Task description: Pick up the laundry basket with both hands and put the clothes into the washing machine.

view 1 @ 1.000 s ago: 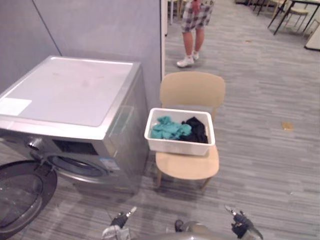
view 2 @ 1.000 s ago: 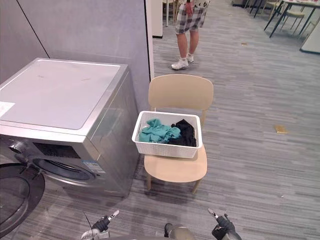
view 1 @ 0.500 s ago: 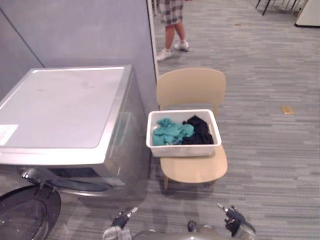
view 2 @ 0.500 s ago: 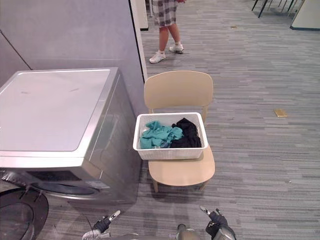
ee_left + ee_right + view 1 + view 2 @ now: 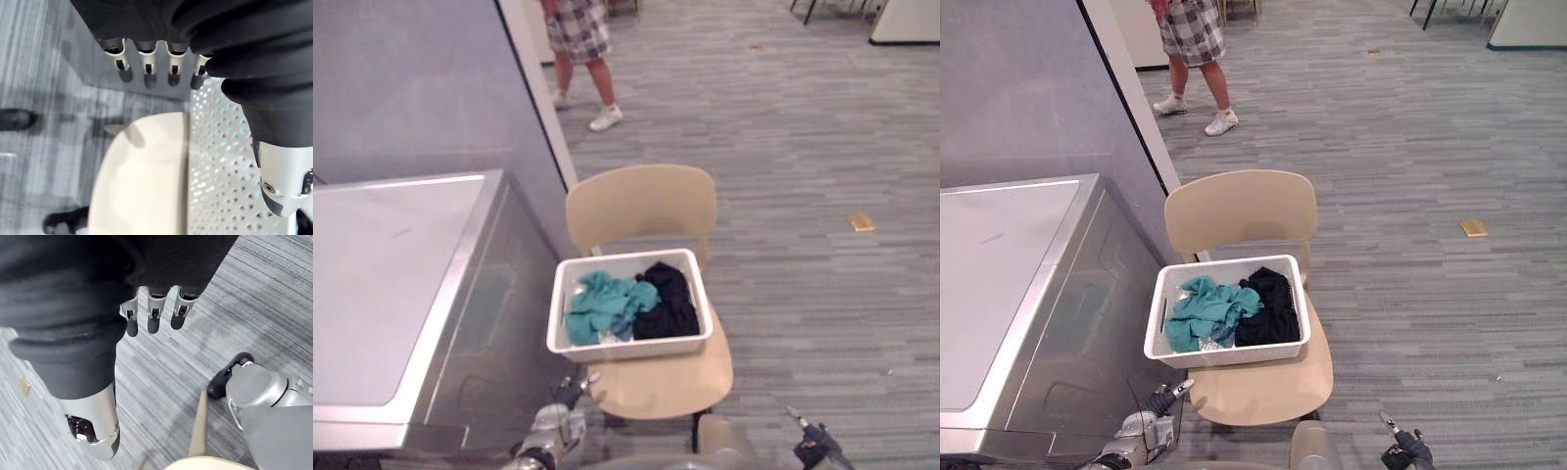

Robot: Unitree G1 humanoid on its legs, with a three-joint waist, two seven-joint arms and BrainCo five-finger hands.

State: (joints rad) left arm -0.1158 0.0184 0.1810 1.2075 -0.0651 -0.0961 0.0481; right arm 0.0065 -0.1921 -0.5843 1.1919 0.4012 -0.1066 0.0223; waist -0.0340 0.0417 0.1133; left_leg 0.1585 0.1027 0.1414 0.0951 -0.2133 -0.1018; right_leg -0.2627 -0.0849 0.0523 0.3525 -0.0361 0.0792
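while the laundry basket of clothes sits on a chair beside the washing machine, the left hand and right hand hang in front, fingers relaxed, empty.

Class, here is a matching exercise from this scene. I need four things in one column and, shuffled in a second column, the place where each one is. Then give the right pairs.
Column 1
1. laundry basket
2. teal garment
3. black garment
4. washing machine

Column 2
A. on the floor, to the left of the chair
B. on the chair's seat
C. in the left half of the basket
D. in the right half of the basket

Pairs: 1-B, 2-C, 3-D, 4-A
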